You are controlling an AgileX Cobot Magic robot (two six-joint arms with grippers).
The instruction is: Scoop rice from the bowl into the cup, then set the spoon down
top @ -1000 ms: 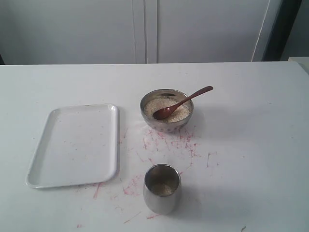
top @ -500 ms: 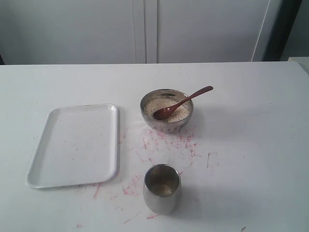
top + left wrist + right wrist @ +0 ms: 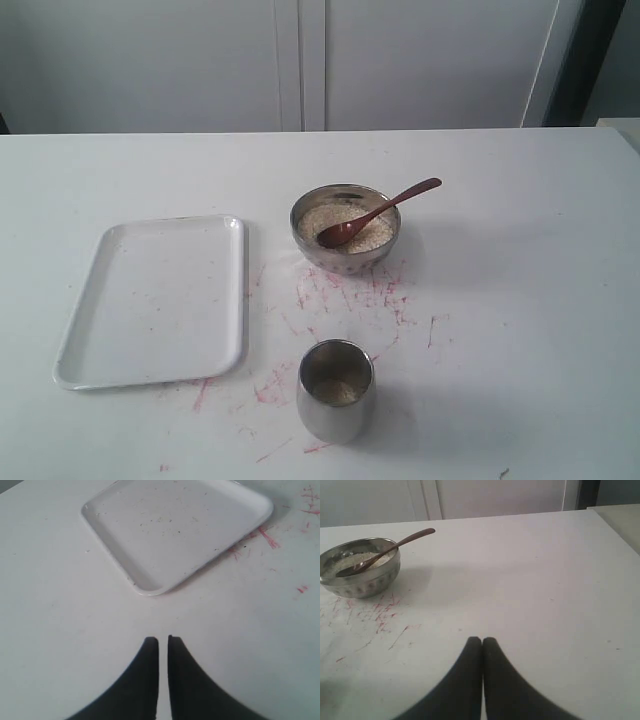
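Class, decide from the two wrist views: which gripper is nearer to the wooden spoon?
Right. The right gripper faces the spoon, which rests in the bowl ahead of it. The left gripper faces only the tray, with no spoon in its view.

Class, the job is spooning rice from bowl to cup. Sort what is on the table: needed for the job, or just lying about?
Needed: bowl, rice, spoon, cup.
Lying about: tray.
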